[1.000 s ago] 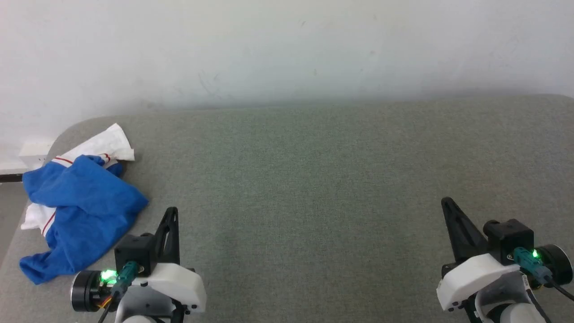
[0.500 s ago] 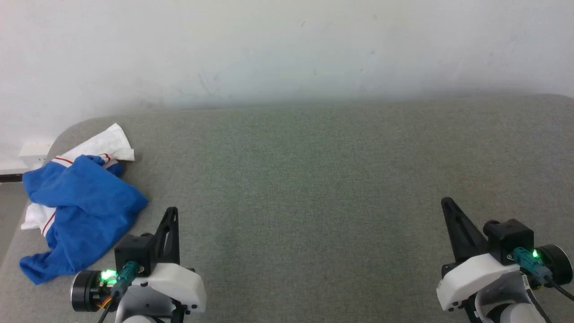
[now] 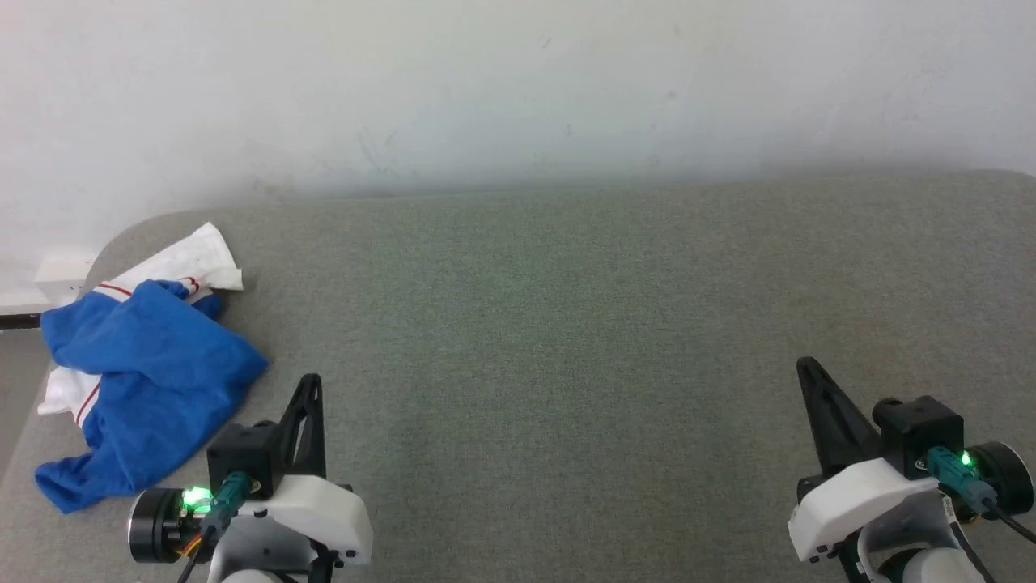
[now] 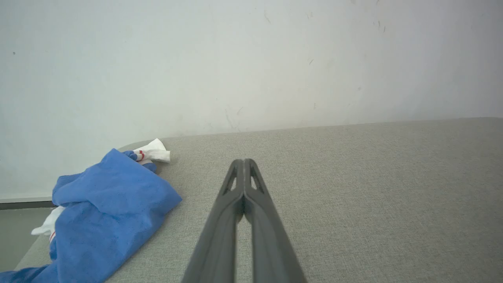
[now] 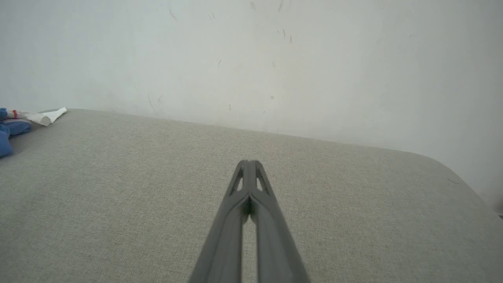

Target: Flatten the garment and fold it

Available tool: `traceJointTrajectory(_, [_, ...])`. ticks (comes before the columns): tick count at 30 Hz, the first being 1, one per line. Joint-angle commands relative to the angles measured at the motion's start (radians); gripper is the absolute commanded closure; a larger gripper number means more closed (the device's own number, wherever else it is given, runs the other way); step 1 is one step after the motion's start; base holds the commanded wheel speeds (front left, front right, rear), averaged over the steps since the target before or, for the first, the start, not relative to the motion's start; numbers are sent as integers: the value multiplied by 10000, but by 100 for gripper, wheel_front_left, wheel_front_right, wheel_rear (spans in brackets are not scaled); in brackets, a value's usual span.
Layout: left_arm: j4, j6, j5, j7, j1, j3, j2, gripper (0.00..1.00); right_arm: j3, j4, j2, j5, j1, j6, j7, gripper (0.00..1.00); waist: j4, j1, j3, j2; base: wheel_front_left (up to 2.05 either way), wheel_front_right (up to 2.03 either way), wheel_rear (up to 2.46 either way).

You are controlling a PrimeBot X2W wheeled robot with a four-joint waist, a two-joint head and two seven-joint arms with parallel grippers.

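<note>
Grey woven fabric covers the worktop (image 3: 566, 324), which meets a scuffed white wall (image 3: 518, 81) at 12 o'clock. We see the garment (image 3: 146, 380) crumpled in a heap at 9 o'clock in the head view, on the worktop's rounded left corner, with its left folds reaching past the edge. Its long axis runs from about 1 o'clock to 7 o'clock. A white sleeve (image 3: 198, 255) with thin red trim points toward the wall at the 1 o'clock end, and a blue tail (image 3: 73, 486) trails toward us at the 7 o'clock end. Our left gripper (image 3: 312, 380) sits at 7 o'clock, near the heap but not touching it, fingers (image 4: 216, 236) pressed together on nothing. Our right gripper (image 3: 804, 364) sits at 5 o'clock, well apart from the garment, likewise closed and empty
</note>
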Motion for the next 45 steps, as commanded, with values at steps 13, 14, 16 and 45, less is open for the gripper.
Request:
traceJointTrajectory(13, [-48,-90,-92,-241,111,18,-3,0,-126,56,3,246,44,-1,-241,0,20,0,5,0,0,0,0])
traceJointTrajectory(14, [-53,-98,-99,-262,121,20,-4,0,-139,60,3,264,48,-1,-262,0,22,0,6,0,0,0,0])
traceJointTrajectory(16, [-62,-115,-115,-304,141,26,-5,0,-162,67,4,299,56,-1,-303,0,27,0,6,0,0,0,0])
traceJointTrajectory(45, [-137,-166,-458,-910,461,158,-15,0,-336,321,12,653,142,-3,-908,0,414,0,-46,1,0,0,0])
